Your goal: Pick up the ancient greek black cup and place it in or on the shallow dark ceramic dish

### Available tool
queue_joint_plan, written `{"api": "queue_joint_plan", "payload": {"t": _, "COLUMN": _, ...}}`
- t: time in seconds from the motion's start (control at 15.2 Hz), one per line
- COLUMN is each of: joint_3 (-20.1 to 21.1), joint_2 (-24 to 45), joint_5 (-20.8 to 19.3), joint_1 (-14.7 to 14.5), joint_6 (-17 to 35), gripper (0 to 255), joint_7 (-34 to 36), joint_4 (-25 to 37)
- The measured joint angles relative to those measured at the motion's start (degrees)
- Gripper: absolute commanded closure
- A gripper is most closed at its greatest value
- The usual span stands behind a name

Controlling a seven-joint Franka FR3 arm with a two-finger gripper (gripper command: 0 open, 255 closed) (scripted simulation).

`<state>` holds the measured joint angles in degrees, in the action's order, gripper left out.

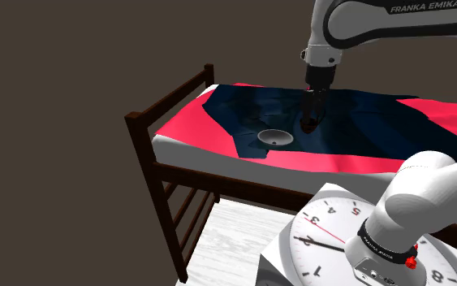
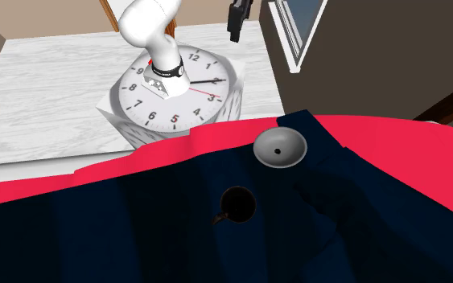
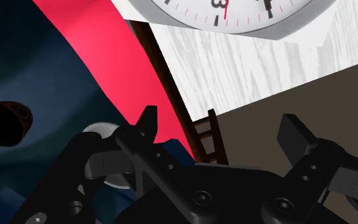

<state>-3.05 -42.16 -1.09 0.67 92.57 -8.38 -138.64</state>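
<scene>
The black gripper hung with fingers spread wide, clasping nothing. The black cup sat on the navy part of the bedspread, near the shallow grey dish (not touching), to its left in the second exterior view.

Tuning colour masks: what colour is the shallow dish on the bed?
The dish is plain light grey; second exterior view shows it best.

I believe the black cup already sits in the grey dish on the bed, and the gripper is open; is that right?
Not quite: the black cup lies on the dark blanket apart from the grey dish, not in it, as the second exterior view shows. The gripper is indeed open.
</scene>
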Motion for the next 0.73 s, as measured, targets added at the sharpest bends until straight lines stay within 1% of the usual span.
{"api": "queue_joint_plan", "payload": {"t": 0.13, "joint_3": -0.2, "joint_2": 0.2, "joint_5": -0.5, "joint_1": 0.2, "joint_6": 0.8, "gripper": 0, "joint_7": -0.3, "joint_4": -0.5}}
{"api": "queue_joint_plan", "payload": {"t": 0.26, "joint_3": -1.0, "joint_2": 1.8, "joint_5": -2.1, "joint_1": 0.9, "joint_6": 3.3, "gripper": 0, "joint_7": -1.3, "joint_4": -1.1}}
{"api": "queue_joint_plan", "payload": {"t": 0.46, "joint_3": -2.5, "joint_2": 4.3, "joint_5": -5.0, "joint_1": 2.3, "joint_6": 8.5, "gripper": 0, "joint_7": -2.8, "joint_4": -3.1}}
{"api": "queue_joint_plan", "payload": {"t": 0.73, "joint_3": -4.5, "joint_2": 8.7, "joint_5": -8.9, "joint_1": 4.2, "joint_6": 15.3, "gripper": 0, "joint_7": -4.5, "joint_4": -4.1}}
